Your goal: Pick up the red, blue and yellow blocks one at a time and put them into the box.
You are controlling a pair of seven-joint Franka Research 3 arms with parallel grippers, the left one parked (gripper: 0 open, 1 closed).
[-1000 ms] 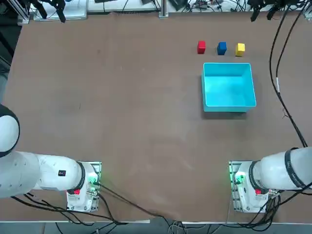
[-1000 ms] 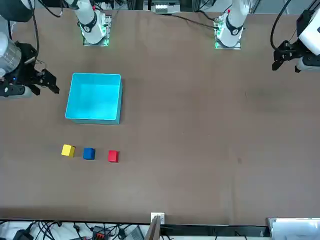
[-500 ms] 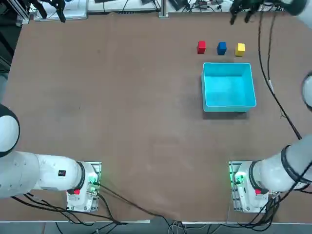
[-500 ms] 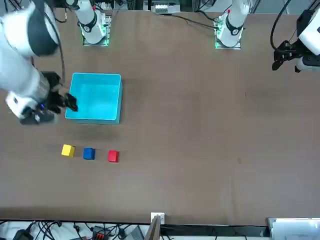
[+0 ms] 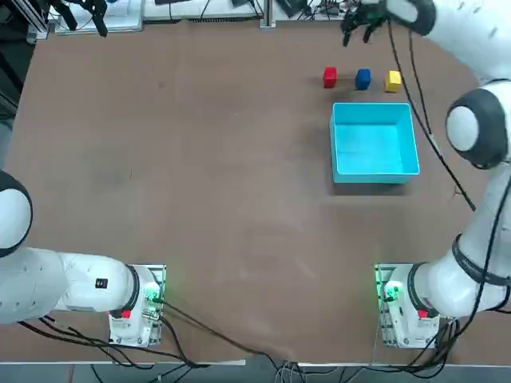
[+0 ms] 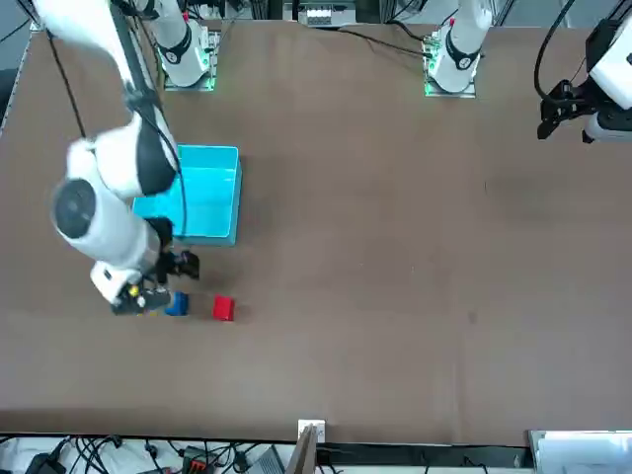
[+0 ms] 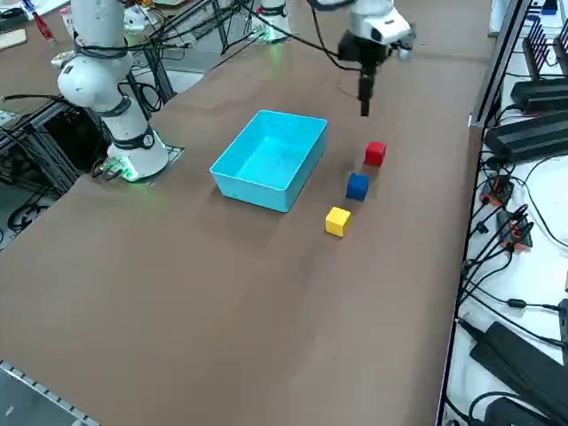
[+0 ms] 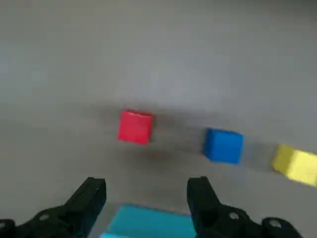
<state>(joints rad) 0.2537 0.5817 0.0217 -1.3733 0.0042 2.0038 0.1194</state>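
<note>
The red block (image 5: 330,76), blue block (image 5: 363,78) and yellow block (image 5: 393,80) lie in a row on the table just beyond the box (image 5: 372,105), a shallow light cyan tray with nothing in it. My right gripper (image 7: 364,110) hangs open and pointing down, raised above the table close to the red block (image 7: 374,153). In the wrist view the open gripper (image 8: 146,194) holds nothing, with the red block (image 8: 135,127), blue block (image 8: 223,145) and yellow block (image 8: 295,163) ahead of it. In the front view my arm hides the yellow block and part of the blue block (image 6: 179,305).
Brown tabletop (image 5: 200,159) stretches wide to the left of the box. Cables and equipment (image 7: 515,231) lie along the table's far edge beyond the blocks. My right arm's base (image 5: 399,307) stands at the near edge.
My right arm has swung in from the table's right side and now reaches over the row of blocks. The blocks and the box have not moved.
</note>
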